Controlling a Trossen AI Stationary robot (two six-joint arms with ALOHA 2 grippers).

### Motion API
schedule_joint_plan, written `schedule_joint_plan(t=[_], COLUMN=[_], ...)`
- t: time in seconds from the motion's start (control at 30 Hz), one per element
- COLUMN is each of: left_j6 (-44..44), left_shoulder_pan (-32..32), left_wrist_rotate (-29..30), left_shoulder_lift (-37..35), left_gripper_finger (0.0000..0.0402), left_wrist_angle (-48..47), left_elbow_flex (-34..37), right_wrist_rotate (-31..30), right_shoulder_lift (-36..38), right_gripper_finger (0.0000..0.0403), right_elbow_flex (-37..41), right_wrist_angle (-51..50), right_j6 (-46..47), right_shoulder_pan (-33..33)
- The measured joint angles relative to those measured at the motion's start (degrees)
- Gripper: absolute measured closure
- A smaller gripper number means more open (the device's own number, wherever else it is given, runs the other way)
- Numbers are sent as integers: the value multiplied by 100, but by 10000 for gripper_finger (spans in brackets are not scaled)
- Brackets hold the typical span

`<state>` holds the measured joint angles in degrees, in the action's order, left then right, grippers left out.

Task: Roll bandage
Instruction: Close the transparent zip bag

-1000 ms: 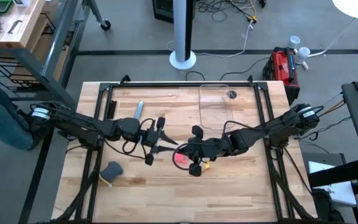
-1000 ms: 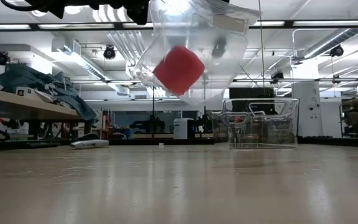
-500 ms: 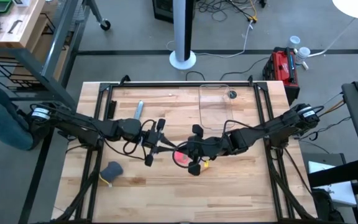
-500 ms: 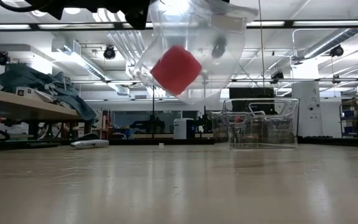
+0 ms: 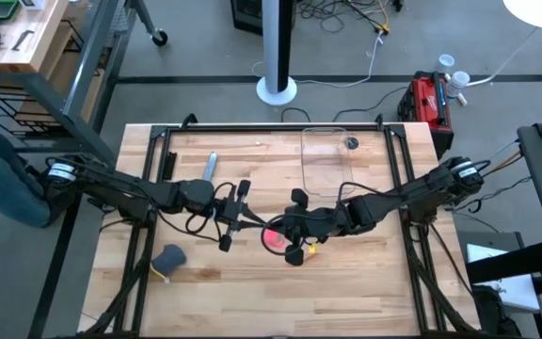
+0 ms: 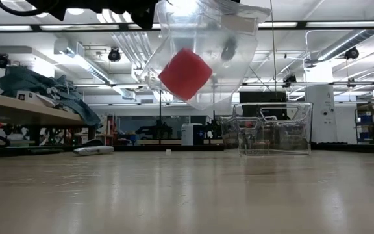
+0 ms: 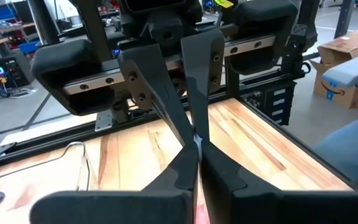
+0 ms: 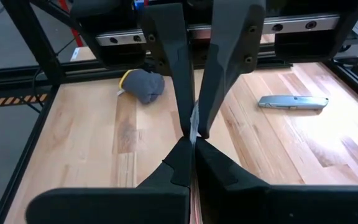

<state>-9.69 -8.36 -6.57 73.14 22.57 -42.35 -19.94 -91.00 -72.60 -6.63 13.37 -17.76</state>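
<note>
1 wooden table [image 5: 365, 273], workshop room, grey floor [image 5: 205, 56]

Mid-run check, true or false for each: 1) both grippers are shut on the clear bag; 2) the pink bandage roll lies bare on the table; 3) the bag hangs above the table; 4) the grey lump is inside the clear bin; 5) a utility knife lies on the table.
1) True. The left gripper and the right gripper each pinch an edge of the clear plastic bag.
2) False. The bandage roll sits inside the bag.
3) True. In the low view the bag hangs clear of the table.
4) False. The grey lump lies on the wood near the left front; the clear bin stands at the back.
5) True. The utility knife rests on the wood.
</note>
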Motion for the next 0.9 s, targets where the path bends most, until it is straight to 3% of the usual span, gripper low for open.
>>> schedule_joint_plan(t=[0.13,0.47,0.57,0.7,0.9], left_j6=[-118,-233,-291,-290,-291], left_shoulder_pan=[-2,-11,-17,-17,-17], left_wrist_rotate=[-17,-321,-342,-342,-345], left_shoulder_lift=[6,9,9,9,9], left_gripper_finger=[400,401,401,401,401], left_wrist_angle=[38,6,4,-16,-57], left_elbow_flex=[7,7,7,7,7], right_wrist_rotate=[154,198,200,350,387], right_shoulder_lift=[2,2,2,2,7], right_gripper_finger=[396,313,326,391,338], right_elbow_flex=[0,0,0,0,0], right_wrist_angle=[-23,-182,-196,-216,-412], right_j6=[-61,-17,212,19,227], right_shoulder_pan=[2,0,2,2,4])
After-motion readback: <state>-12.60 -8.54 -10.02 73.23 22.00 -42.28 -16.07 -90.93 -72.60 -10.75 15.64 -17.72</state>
